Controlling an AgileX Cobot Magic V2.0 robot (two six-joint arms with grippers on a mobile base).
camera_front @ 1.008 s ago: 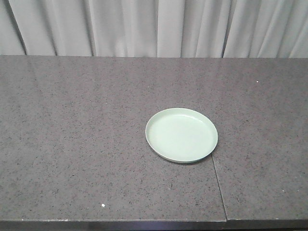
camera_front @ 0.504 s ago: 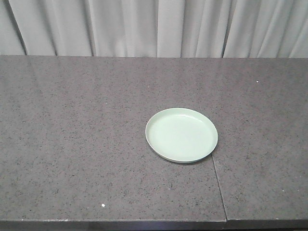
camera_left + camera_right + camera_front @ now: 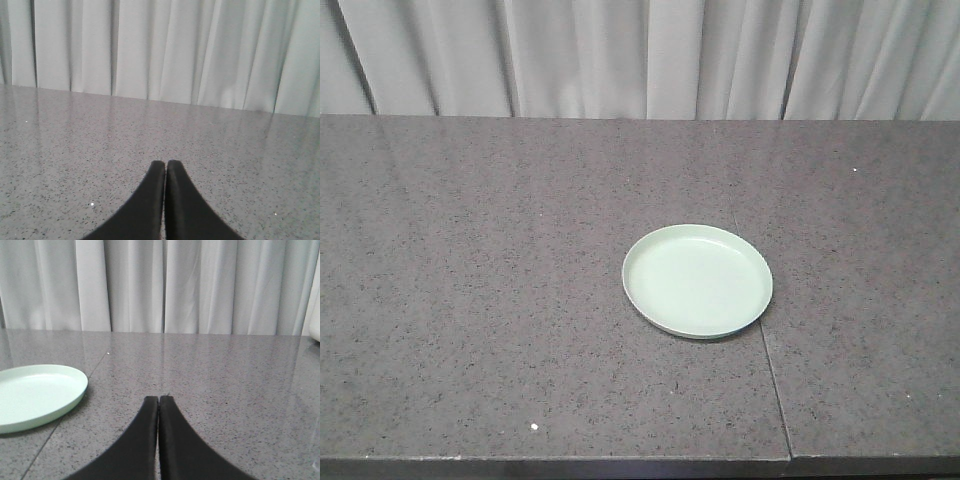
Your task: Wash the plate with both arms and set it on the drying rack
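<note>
Still: plate (image 3: 697,281) unmoved on counter (image 3: 470,300); left claw (image 3: 165,163), right claw (image 3: 158,399) clenched, empty.

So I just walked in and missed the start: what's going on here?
Nothing is being handled yet. The mint-green plate lies flat and empty on the grey speckled counter. Both pincers are shut and hold nothing: the right pincer has the plate off to its left, the left pincer faces only counter and curtain.

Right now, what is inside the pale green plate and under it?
The round pale mint-green plate is empty. It lies on the speckled grey stone counter; the patch beneath is hidden.
</note>
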